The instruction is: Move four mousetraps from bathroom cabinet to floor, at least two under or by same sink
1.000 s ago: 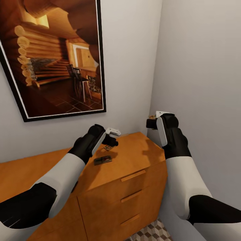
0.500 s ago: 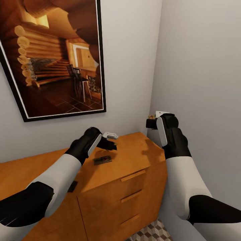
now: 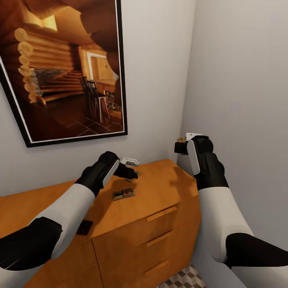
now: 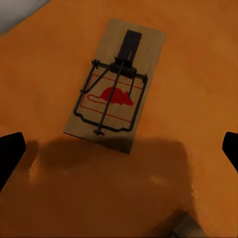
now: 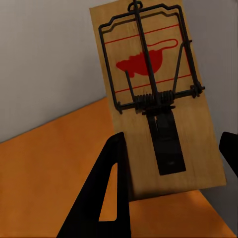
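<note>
Nearest on the cabinet (image 3: 152, 202) top, a dark mousetrap (image 3: 85, 227) lay at the front edge beside the left forearm, where a sweep of that arm could knock it off. Further back sat another mousetrap (image 3: 123, 194), free on the wood. Just beyond it, the left gripper (image 3: 132, 173) hovered over a third trap (image 4: 115, 85), fingers spread wide to either side; a slanted descent might push it away. To the right, the right gripper (image 3: 181, 146) gripped a fourth trap (image 5: 157, 94) by one end, which might slip loose near the wall.
</note>
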Robot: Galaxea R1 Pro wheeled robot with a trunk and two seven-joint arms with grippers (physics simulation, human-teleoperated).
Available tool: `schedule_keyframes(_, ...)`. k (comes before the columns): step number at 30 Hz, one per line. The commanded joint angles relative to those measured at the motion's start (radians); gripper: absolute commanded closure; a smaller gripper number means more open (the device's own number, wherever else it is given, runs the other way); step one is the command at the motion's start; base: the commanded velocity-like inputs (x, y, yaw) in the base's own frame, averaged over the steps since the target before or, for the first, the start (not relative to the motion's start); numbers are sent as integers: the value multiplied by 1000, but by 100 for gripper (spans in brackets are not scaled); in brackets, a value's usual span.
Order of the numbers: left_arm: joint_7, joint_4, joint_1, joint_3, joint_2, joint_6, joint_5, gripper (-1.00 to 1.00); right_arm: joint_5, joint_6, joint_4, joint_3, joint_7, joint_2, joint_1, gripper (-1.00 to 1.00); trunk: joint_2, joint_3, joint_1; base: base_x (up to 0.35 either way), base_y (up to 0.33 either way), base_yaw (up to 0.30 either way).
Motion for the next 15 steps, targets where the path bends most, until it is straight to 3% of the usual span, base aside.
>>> schedule_keyframes(1,5,-1,-1,-2,1,4,9,-100,-6,3,-1,-2,-6,1,-1,100,-1,-1,0,69,29,0)
schedule_keyframes(11,5,-1,-1,-4,3,4,10,-100,-6,3,-1,-2,-6,1,-1,100,-1,-1,0,23,9,0)
schedule_keyframes(15,5,5,-1,-4,3,4,10,-100,-6,3,-1,-2,-6,1,-1,100,-1,-1,0,141,78,0)
